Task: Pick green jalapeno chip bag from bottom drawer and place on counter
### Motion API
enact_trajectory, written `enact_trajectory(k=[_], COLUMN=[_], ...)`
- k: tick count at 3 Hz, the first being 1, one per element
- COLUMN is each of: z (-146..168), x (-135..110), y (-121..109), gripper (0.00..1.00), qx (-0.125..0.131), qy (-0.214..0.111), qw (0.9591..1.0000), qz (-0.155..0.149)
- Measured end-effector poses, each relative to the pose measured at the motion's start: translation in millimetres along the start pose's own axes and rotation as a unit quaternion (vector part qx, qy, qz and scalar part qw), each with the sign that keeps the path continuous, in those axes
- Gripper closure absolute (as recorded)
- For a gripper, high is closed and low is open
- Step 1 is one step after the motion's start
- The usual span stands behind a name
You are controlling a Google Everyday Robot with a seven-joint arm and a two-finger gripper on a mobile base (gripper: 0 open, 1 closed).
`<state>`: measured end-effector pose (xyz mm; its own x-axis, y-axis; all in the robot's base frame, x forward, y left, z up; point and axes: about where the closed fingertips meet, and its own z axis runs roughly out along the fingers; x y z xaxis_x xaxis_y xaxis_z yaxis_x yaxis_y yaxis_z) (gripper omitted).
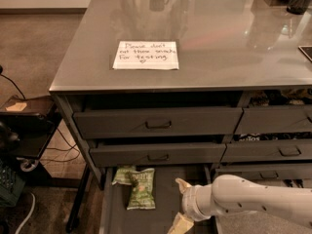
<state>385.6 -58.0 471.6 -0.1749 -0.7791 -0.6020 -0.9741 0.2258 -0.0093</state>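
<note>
You'll find the green jalapeno chip bag lying flat on the floor of the bottom drawer. The drawer is pulled out from under the table's front edge, toward its front-left corner. The bag sits in the left part of the drawer with its logo end pointing back toward the table. A paler yellowish-green bag lies against that end, partly tucked under the drawer above.

Your gripper hangs over the same drawer, just to the right of the green bag and not touching it. Its jaws stand apart with nothing between them, one tip toward the table and the other reaching away from it. The white arm comes in from the right.

Above the open drawer you can see two grey drawer fronts with small handles, the upper one and the lower one. The table is glossy grey and carries a white handwritten note near its front edge, left of the middle.
</note>
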Motion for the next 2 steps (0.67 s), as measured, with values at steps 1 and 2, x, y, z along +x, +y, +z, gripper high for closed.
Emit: enact_trajectory(k=[1, 2], z=[14.3, 71.9], x=[9.7, 21.5], y=[-1.1, -29.3], gripper=[0.0, 0.0], qx=[0.005, 0.041], qy=[-0.008, -0.042], qw=[1.0, 0.9974], qz=[-0.001, -0.041])
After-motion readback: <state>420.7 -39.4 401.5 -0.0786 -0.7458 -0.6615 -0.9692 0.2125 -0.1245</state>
